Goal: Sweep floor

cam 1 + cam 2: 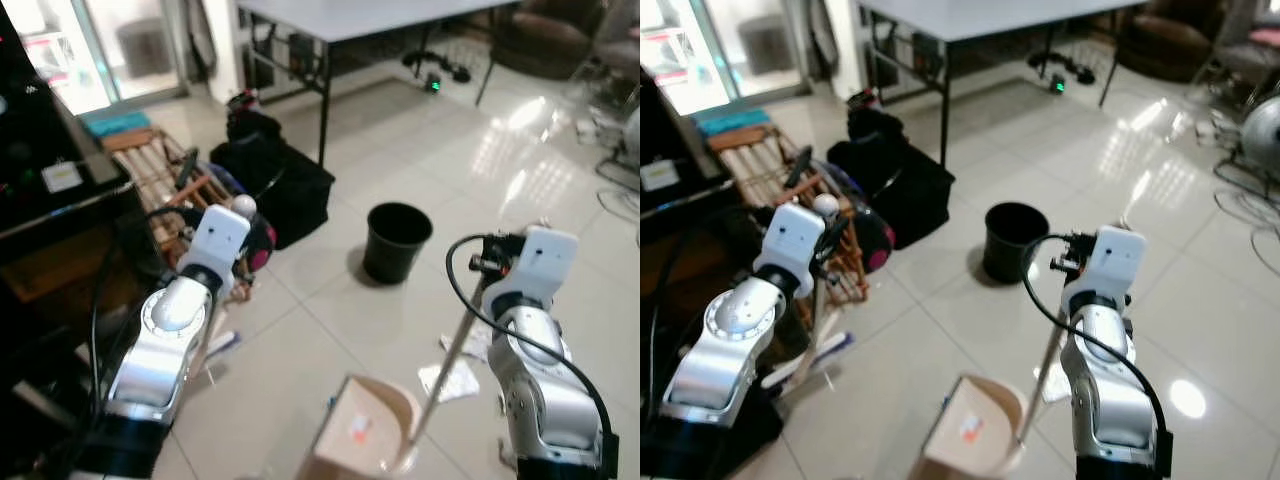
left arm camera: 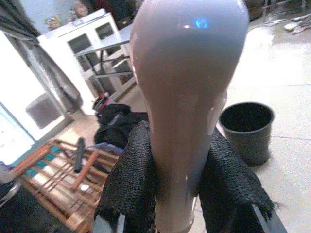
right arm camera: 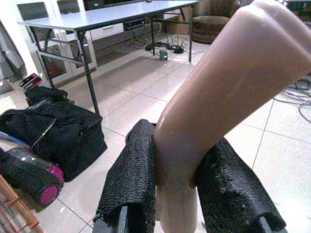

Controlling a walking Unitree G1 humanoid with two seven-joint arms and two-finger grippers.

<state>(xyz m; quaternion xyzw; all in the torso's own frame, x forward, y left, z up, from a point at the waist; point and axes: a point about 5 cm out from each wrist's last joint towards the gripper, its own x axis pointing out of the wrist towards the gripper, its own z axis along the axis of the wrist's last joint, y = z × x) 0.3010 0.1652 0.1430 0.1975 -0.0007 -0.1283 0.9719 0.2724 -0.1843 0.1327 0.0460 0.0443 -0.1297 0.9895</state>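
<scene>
Your left gripper (image 2: pixel 177 194) is clamped on the broom handle (image 2: pixel 187 97); your right gripper (image 3: pixel 177 194) grips the dustpan handle (image 3: pixel 218 97). Keep the dustpan (image 1: pixel 365 425) flat on the tiles and sweep the paper scraps (image 1: pixel 450 380) toward it.

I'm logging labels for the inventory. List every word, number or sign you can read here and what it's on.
No text can be read.
A white label on the dark cabinet: too small and blurred to read.
An orange mark on the dustpan: blurred, not readable.
The black bucket and black bag: no lettering visible.
</scene>
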